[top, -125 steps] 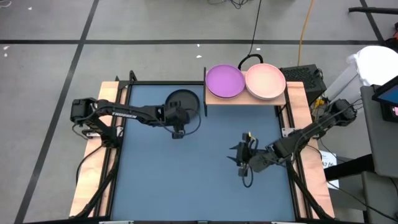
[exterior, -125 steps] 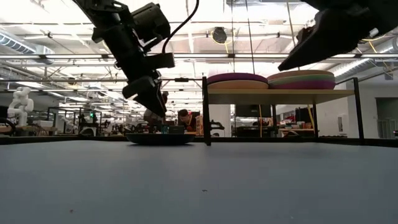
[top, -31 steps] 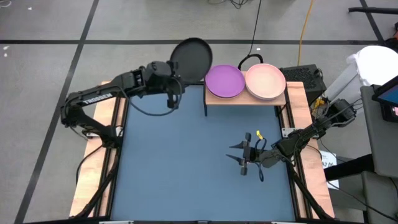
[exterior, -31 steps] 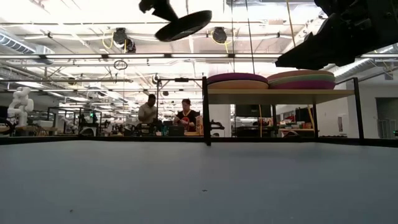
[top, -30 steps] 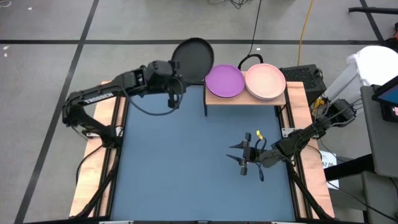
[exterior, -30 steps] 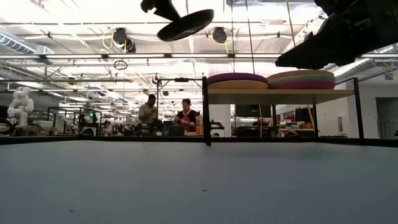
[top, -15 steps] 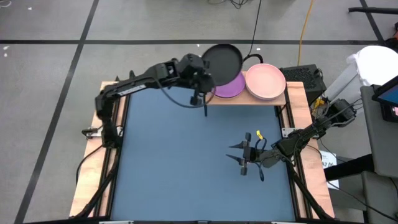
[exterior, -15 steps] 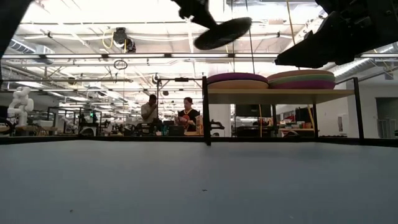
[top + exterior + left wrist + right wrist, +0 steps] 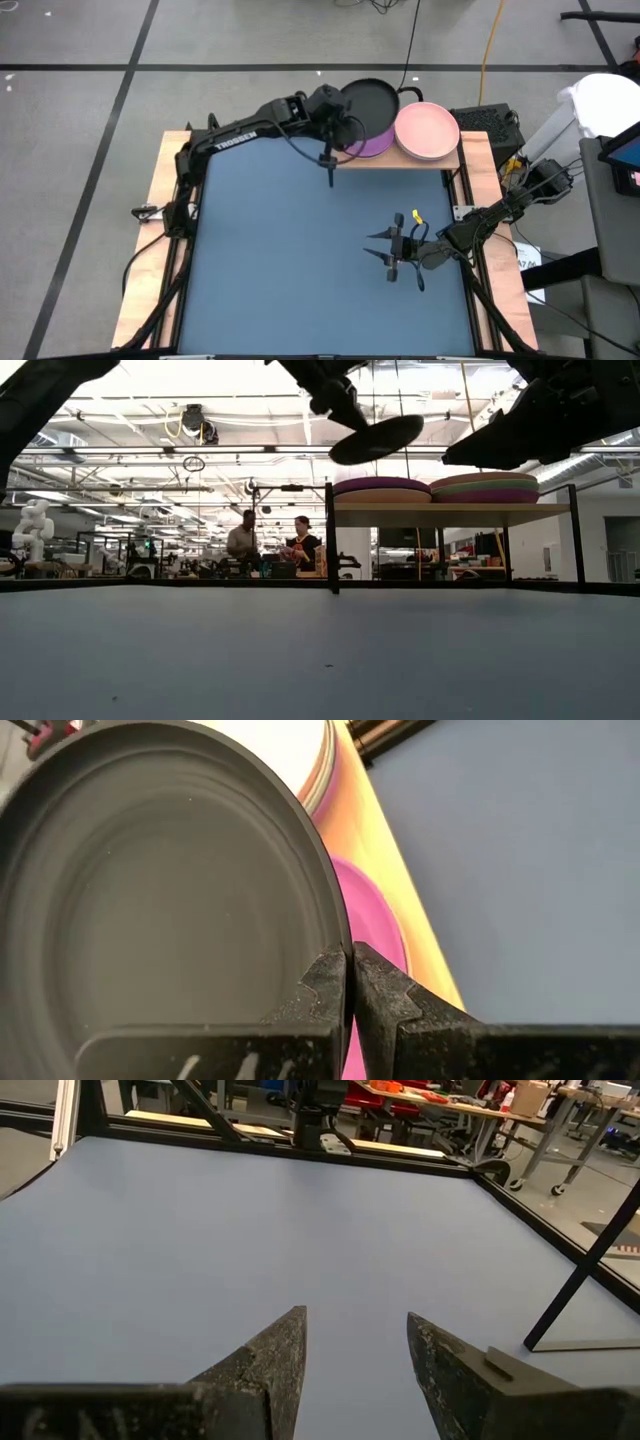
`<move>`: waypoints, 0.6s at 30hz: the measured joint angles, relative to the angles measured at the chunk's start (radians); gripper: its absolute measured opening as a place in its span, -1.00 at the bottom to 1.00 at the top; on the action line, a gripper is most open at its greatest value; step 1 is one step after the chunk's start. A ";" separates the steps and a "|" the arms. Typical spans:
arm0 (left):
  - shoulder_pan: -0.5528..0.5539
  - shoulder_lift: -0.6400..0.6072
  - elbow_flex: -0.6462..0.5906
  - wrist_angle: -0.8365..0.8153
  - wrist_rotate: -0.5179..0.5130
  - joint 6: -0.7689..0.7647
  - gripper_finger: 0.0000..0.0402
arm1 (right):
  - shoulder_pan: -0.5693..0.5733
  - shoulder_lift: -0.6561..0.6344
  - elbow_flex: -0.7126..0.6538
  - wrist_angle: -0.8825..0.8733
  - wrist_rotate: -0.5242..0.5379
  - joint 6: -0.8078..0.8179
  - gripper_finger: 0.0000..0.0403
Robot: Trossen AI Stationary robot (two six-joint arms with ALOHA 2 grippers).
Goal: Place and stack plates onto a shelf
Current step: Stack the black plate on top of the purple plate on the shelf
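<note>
My left gripper [image 9: 337, 112] is shut on a dark grey plate [image 9: 369, 103], held in the air over the purple plate [image 9: 369, 146] that tops the left stack on the light-wood shelf [image 9: 395, 161]. In the low view the grey plate [image 9: 377, 438] hangs tilted above that stack [image 9: 381, 488]. A pink plate [image 9: 427, 130] tops the right stack [image 9: 485, 488]. My right gripper [image 9: 392, 256] is open and empty over the blue table at the right; it also shows in the right wrist view [image 9: 355, 1342]. My left gripper pinches the grey plate's raised rim [image 9: 336, 942] between its two fingers [image 9: 325, 988], at the edge nearest the table's left. One finger lies on the plate's upper face and one beneath. The plate is lifted clear of the stack, tilted, with its far edge higher.
The shelf stands on black posts [image 9: 331, 172] at the table's far edge. Wooden side strips [image 9: 150, 220] edge the blue surface [image 9: 300, 260]. People sit in the room beyond the table [image 9: 270, 545].
My left gripper has carried the grey plate toward the table's right, from left of the shelf to above the purple stack, and has risen. The plate stays tilted in the hold.
</note>
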 joint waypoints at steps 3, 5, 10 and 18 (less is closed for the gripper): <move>0.010 -0.002 -0.015 -0.008 0.009 -0.014 -0.95 | 0.000 0.000 0.000 -0.003 0.000 0.000 -0.22; 0.017 -0.001 -0.017 -0.027 0.027 -0.019 -0.95 | 0.000 0.000 0.000 -0.003 0.000 0.000 -0.22; 0.019 0.017 -0.019 -0.015 0.048 -0.015 -0.95 | 0.000 0.000 0.000 -0.003 0.000 0.001 -0.22; 0.018 0.055 -0.020 -0.020 0.048 -0.015 -0.95 | 0.010 0.000 0.000 -0.002 -0.001 0.005 -0.22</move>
